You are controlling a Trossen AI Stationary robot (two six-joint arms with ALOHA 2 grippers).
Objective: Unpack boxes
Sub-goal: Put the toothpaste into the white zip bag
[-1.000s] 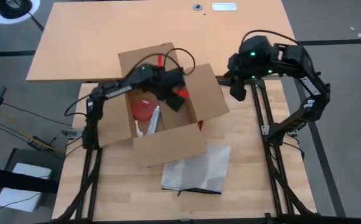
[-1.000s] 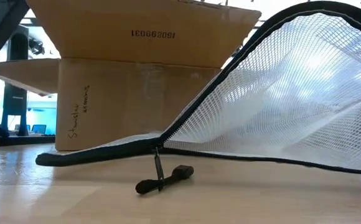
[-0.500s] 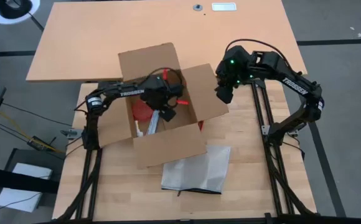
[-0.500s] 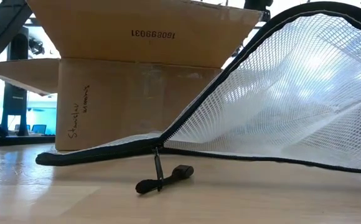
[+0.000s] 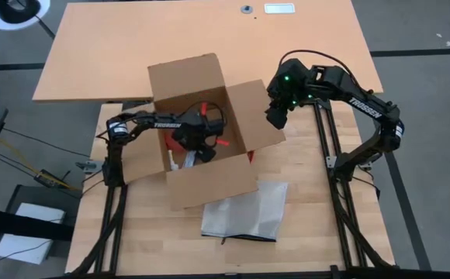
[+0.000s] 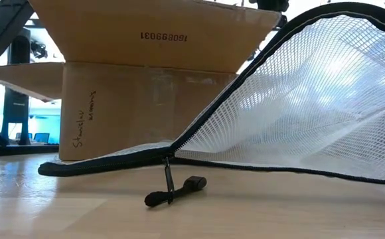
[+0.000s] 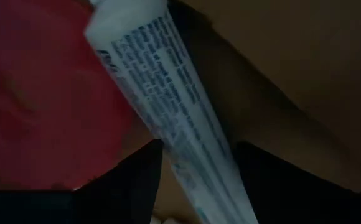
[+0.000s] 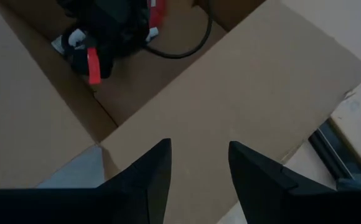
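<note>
Left tool (image 5: 196, 149) down inside the carton (image 5: 209, 182) — fingers spread.

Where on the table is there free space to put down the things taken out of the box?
Free: the far tabletop beyond the box, and the near strip on both sides of the mesh bag. Crowded: inside the box, where the left gripper hangs open over a white tube and a red item. The right gripper hovers open over the right flap.

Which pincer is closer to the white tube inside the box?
Left. The left pincer straddles the white tube inside the carton; the right pincer hovers over its right flap.
</note>
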